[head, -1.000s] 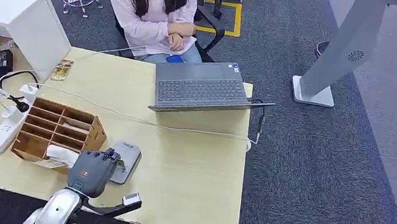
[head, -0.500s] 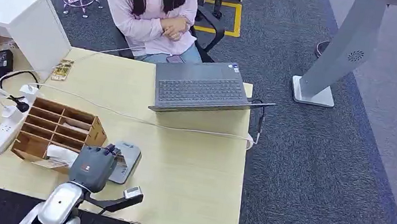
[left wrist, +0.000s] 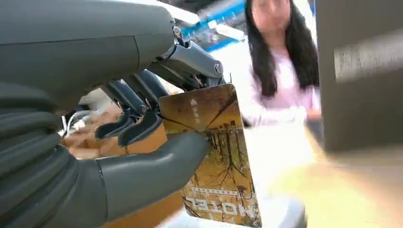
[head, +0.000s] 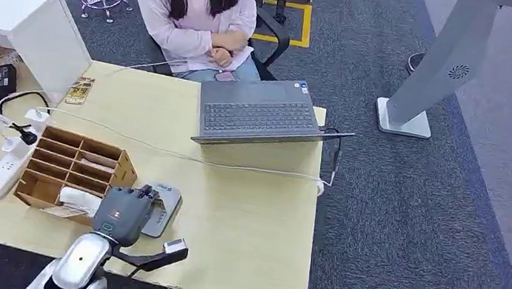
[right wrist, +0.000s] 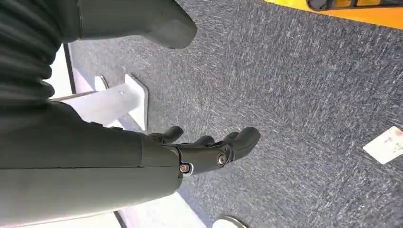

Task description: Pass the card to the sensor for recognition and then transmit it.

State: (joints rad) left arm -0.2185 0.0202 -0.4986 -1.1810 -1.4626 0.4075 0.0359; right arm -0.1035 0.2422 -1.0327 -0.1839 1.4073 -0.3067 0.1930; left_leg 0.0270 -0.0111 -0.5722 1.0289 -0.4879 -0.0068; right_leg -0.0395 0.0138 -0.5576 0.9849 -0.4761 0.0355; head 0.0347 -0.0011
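Since earlier our left hand (head: pixel 122 215) has crept toward the sensor (head: pixel 159 209); up close it pinches the card (left wrist: pixel 214 156), seemingly over it. Right hand (right wrist: pixel 209 149) hangs empty, fingers loosely apart.

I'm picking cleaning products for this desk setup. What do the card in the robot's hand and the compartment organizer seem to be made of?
The card, pinched by the left hand, looks like glossy printed plastic, possibly laminated paper: flat, stiff, rounded corner, autumn tree picture. The organizer looks like unfinished thin plywood or fibreboard: pale brown, matte, thin straight dividers.
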